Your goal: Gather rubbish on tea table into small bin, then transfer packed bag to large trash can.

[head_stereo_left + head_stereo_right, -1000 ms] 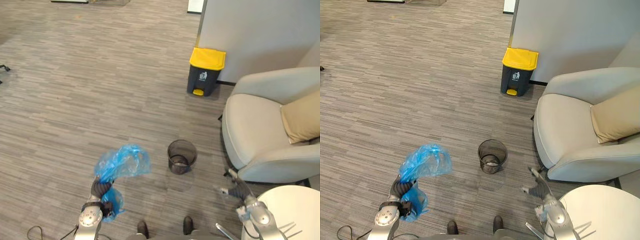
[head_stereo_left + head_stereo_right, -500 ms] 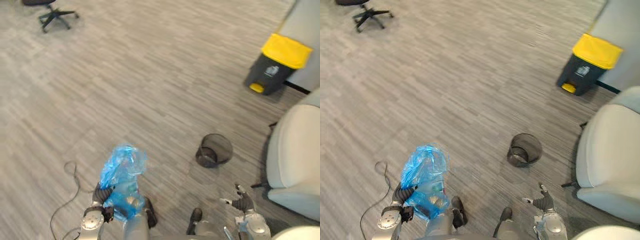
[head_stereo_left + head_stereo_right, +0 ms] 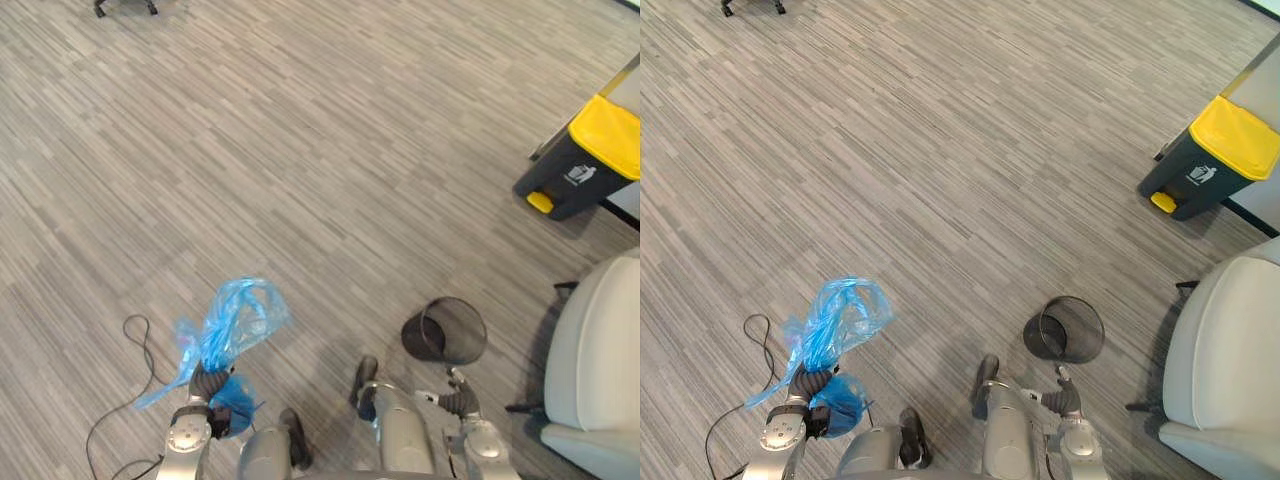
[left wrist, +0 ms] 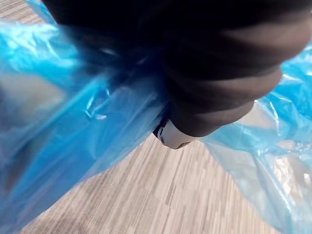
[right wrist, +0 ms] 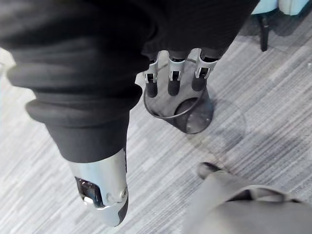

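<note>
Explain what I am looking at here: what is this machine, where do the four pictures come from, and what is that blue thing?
This is a humanoid robot standing on two legs. The two wide pictures come from a stereo camera on its head, looking down at the grey striped floor. The two close pictures come from cameras on its wrists, each looking along its own hand.

The left robot hand grips a crumpled blue plastic bag and holds it off the floor. The left wrist view shows that bag from very close.

The right robot hand is open and holds nothing. Beyond it, a small round black mesh bin stands on the floor.

Further off on the robot's right are a large dark trash can with a yellow lid and a pale grey armchair.
</note>
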Motion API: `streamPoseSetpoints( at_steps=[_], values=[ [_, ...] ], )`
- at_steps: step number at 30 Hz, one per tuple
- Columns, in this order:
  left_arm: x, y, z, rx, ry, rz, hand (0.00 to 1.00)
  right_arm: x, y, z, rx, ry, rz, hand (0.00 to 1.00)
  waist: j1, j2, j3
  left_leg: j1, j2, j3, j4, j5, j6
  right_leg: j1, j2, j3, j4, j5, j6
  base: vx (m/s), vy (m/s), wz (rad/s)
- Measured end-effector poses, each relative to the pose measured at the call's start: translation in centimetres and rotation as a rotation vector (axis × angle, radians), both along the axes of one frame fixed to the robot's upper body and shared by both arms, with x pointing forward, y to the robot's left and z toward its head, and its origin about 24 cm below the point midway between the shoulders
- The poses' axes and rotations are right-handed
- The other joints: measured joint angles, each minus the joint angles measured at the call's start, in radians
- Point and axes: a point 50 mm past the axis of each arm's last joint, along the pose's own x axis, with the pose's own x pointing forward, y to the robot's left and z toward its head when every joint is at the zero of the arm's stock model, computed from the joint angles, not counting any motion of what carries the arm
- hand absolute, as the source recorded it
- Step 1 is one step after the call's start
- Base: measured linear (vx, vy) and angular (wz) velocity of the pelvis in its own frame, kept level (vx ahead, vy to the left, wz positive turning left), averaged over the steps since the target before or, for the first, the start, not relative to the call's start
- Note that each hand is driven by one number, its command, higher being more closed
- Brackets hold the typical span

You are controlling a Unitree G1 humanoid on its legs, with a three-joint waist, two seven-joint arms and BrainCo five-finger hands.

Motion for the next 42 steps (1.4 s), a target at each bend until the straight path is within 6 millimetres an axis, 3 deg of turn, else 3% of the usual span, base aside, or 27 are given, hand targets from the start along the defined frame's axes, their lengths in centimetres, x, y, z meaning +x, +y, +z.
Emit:
streamPoseSetpoints(
  at_steps=[1, 2, 3, 5, 6, 8, 10, 12, 13, 14, 15, 17, 20, 21, 22, 24, 27, 29, 30, 31, 34, 35, 36, 37, 38, 39, 42],
  values=[
    [-0.2, -0.5, -0.3, -0.017, 0.006, -0.001, 1.0, -0.8, -0.2, -0.3, -0.004, 0.024, 0.001, 0.0, -0.01, 0.03, -0.006, 0.041, 0.034, -0.008, 0.012, -0.034, -0.054, 0.006, 0.021, -0.009, 0.067, 0.014, -0.018, 0.58, -0.177, 0.25],
    [-0.5, -0.7, -0.4, -0.023, 0.011, 0.003, 1.0, -0.8, -0.2, -0.3, -0.006, 0.028, 0.005, 0.0, -0.005, 0.046, -0.011, 0.038, 0.062, -0.006, 0.058, -0.04, -0.066, 0.018, 0.032, -0.014, 0.085, -0.004, -0.039, 0.75, -0.211, 0.0],
    [-0.6, -1.0, -0.6, -0.036, 0.015, 0.008, 1.0, -0.3, -0.1, -0.1, -0.011, 0.019, 0.015, 0.0, -0.003, 0.068, -0.006, -0.008, 0.14, -0.002, 0.24, -0.025, -0.093, 0.05, 0.058, -0.033, 0.123, -0.039, -0.076, 0.65, -0.205, -0.18],
    [-0.8, -2.0, -0.9, -0.078, 0.014, 0.023, 1.0, 0.3, -0.2, 0.8, -0.031, -0.025, 0.032, 0.0, 0.0, 0.075, -0.003, -0.107, 0.247, -0.012, 0.582, 0.189, -0.015, 0.157, 0.119, -0.03, 0.091, -0.077, -0.092, 0.69, -0.22, -0.48],
    [-1.2, -2.9, -1.1, -0.108, 0.021, 0.024, 1.0, 1.1, -0.3, 1.7, -0.041, -0.077, 0.035, 0.0, 0.027, 0.07, 0.001, -0.153, 0.271, -0.038, 0.709, 0.149, -0.013, 0.232, 0.143, 0.015, 0.048, -0.086, -0.103, 0.6, -0.114, -0.88],
    [-0.4, -3.6, -0.6, -0.123, -0.018, 0.01, 1.0, 2.3, -0.5, 2.9, -0.054, -0.15, 0.038, 0.0, 0.05, 0.049, 0.005, -0.243, 0.245, -0.064, 0.759, 0.069, -0.008, 0.305, 0.152, 0.091, -0.014, -0.098, -0.101, 0.59, -0.013, -1.19],
    [0.3, -3.5, 0.2, -0.116, -0.061, 0.005, 1.0, 2.5, -0.5, 3.3, -0.06, -0.175, 0.036, 0.0, 0.079, 0.039, 0.006, -0.332, 0.207, -0.092, 0.663, 0.038, 0.015, 0.362, 0.155, 0.164, -0.071, -0.113, -0.086, 0.49, 0.082, -1.1],
    [0.4, -3.4, 0.4, -0.114, -0.077, 0.01, 1.0, 2.4, -0.6, 3.3, -0.064, -0.174, 0.026, 0.0, 0.091, 0.039, 0.007, -0.394, 0.151, -0.184, 0.455, 0.043, 0.006, 0.409, 0.148, 0.235, -0.085, -0.158, -0.035, 0.48, 0.231, -1.02],
    [0.5, -3.5, 0.5, -0.12, -0.082, 0.011, 1.0, 2.2, -0.7, 3.2, -0.069, -0.168, 0.021, 0.0, 0.101, 0.047, 0.004, -0.399, 0.122, -0.261, 0.303, 0.068, -0.025, 0.415, 0.146, 0.274, -0.067, -0.197, 0.0, 0.48, 0.348, -1.37],
    [0.0, -4.0, 0.1, -0.14, -0.07, 0.021, 1.0, 1.8, -1.1, 3.1, -0.078, -0.159, 0.02, 0.0, 0.114, 0.084, -0.012, -0.36, 0.119, -0.366, 0.072, 0.132, -0.086, 0.414, 0.168, 0.321, -0.024, -0.251, 0.041, 0.47, 0.41, -1.47],
    [-0.2, -4.1, -0.4, -0.143, -0.04, 0.022, 1.0, 1.2, -0.1, 2.2, -0.04, -0.119, -0.002, 0.0, 0.118, 0.05, -0.022, -0.345, 0.108, -0.333, 0.113, 0.186, -0.087, 0.409, 0.142, 0.378, 0.027, -0.304, 0.067, 0.47, 0.394, -1.14],
    [-0.1, -3.9, -0.3, -0.135, -0.04, 0.02, 1.0, 0.2, 0.8, 1.7, -0.008, -0.097, -0.014, 0.0, 0.116, -0.003, -0.05, -0.324, 0.079, -0.274, 0.149, 0.117, -0.061, 0.4, 0.089, 0.402, 0.068, -0.313, 0.085, 0.51, 0.289, -0.81],
    [-0.6, -3.5, -0.3, -0.118, -0.034, 0.016, 1.0, 0.3, 1.5, 1.6, 0.014, -0.101, -0.01, 0.0, 0.128, -0.017, -0.049, -0.197, 0.096, -0.142, 0.193, 0.007, -0.023, 0.315, 0.031, 0.381, 0.33, -0.258, 0.194, 0.45, 0.217, -1.29],
    [-0.6, -3.3, 0.0, -0.097, -0.041, -0.007, 1.0, 0.5, 1.7, 1.6, 0.018, -0.104, -0.004, 0.0, 0.122, -0.001, -0.041, -0.134, 0.114, -0.09, 0.187, -0.031, -0.014, 0.215, -0.003, 0.309, 0.516, -0.246, 0.219, 0.3, 0.127, -0.84],
    [-0.4, -3.3, 0.2, -0.089, -0.046, -0.019, 1.0, 0.7, 1.8, 1.7, 0.019, -0.107, -0.003, 0.0, 0.117, -0.008, -0.045, -0.113, 0.121, -0.07, 0.18, -0.04, -0.015, 0.189, -0.012, 0.272, 0.556, -0.252, 0.202, 0.36, 0.096, -0.88],
    [-0.2, -2.6, 0.5, -0.06, -0.052, -0.025, 1.0, 1.4, 2.1, 1.7, 0.023, -0.112, 0.01, 0.0, 0.099, -0.007, -0.045, -0.014, 0.145, 0.018, 0.116, -0.068, -0.041, 0.068, -0.019, 0.112, 0.559, -0.283, 0.099, 0.44, -0.017, -0.89],
    [0.2, -1.8, 0.0, -0.043, -0.025, -0.012, 1.0, 2.7, 1.9, 1.1, 0.016, -0.081, 0.032, 0.0, 0.069, 0.005, -0.039, 0.077, 0.178, 0.077, 0.031, -0.064, -0.063, -0.03, 0.034, -0.013, 0.34, -0.26, 0.047, 0.44, -0.055, -0.81],
    [0.9, -1.5, -0.6, -0.034, 0.007, -0.004, 1.0, 2.8, 1.4, 0.7, 0.002, -0.05, 0.035, 0.0, 0.049, 0.017, -0.03, 0.144, 0.184, 0.081, -0.032, -0.045, -0.098, -0.066, 0.105, -0.042, 0.079, -0.101, 0.011, 0.67, -0.13, -0.33],
    [0.7, -0.8, -0.8, -0.017, 0.03, 0.004, 1.0, 2.1, 1.1, 0.3, -0.005, -0.021, 0.031, 0.0, 0.037, -0.005, -0.041, 0.194, 0.164, 0.071, -0.047, -0.044, -0.115, -0.041, 0.136, -0.034, -0.066, 0.137, -0.087, 0.71, -0.123, -0.64],
    [0.5, -1.1, -1.3, -0.037, 0.048, 0.018, 1.0, 2.6, 0.1, 0.5, -0.034, -0.013, 0.034, 0.0, 0.049, 0.055, -0.033, 0.205, 0.211, 0.047, -0.013, -0.022, -0.13, -0.026, 0.192, -0.022, -0.057, 0.149, -0.139, 0.57, -0.081, -0.66],
    [1.4, -1.8, -1.0, -0.055, 0.019, 0.009, 1.0, 3.0, -1.1, 0.7, -0.055, -0.013, 0.009, 0.0, 0.016, 0.06, -0.029, 0.192, 0.165, -0.041, -0.041, 0.029, -0.131, -0.025, 0.152, 0.003, 0.062, 0.013, -0.135, 0.49, -0.109, -0.27],
    [1.3, -2.1, -1.1, -0.067, 0.016, 0.013, 1.0, 2.5, -1.3, 0.5, -0.058, 0.001, 0.004, 0.0, 0.014, 0.067, -0.028, 0.181, 0.185, -0.052, 0.075, 0.136, -0.136, 0.022, 0.165, -0.001, 0.102, -0.058, -0.117, 0.42, -0.147, -0.14],
    [1.1, -2.2, -1.2, -0.073, 0.021, 0.016, 1.0, 2.3, -1.3, 0.5, -0.059, 0.005, 0.005, 0.0, 0.023, 0.068, -0.027, 0.173, 0.199, -0.065, 0.152, 0.161, -0.133, 0.053, 0.174, 0.004, 0.096, -0.083, -0.108, 0.44, -0.139, -0.41],
    [0.6, -2.5, -1.5, -0.088, 0.031, 0.027, 1.0, 2.3, -1.1, 0.5, -0.061, 0.001, 0.02, 0.0, 0.034, 0.079, -0.021, 0.114, 0.238, -0.091, 0.341, 0.266, -0.08, 0.118, 0.202, 0.023, 0.069, -0.104, -0.112, 0.44, -0.026, -0.64],
    [0.0, -3.0, -1.9, -0.106, 0.045, 0.033, 1.0, 2.6, -0.6, 0.8, -0.057, -0.022, 0.037, 0.0, 0.05, 0.085, -0.016, 0.006, 0.263, -0.157, 0.592, 0.264, -0.049, 0.2, 0.227, 0.054, 0.015, -0.122, -0.127, 0.49, 0.028, -0.68],
    [-0.2, -3.2, -1.9, -0.114, 0.041, 0.036, 1.0, 2.6, -0.2, 0.8, -0.046, -0.028, 0.032, 0.0, 0.056, 0.085, -0.015, -0.081, 0.26, -0.187, 0.71, 0.171, -0.043, 0.24, 0.239, 0.071, -0.012, -0.139, -0.132, 0.39, 0.074, -0.56],
    [-0.2, -3.6, -1.8, -0.129, 0.036, 0.022, 1.0, 3.1, 0.5, 1.1, -0.027, -0.054, 0.029, 0.0, 0.105, 0.063, -0.002, -0.283, 0.181, -0.203, 0.662, 0.052, -0.015, 0.375, 0.243, 0.142, -0.095, -0.164, -0.111, 0.39, 0.073, -0.58]
  ],
)
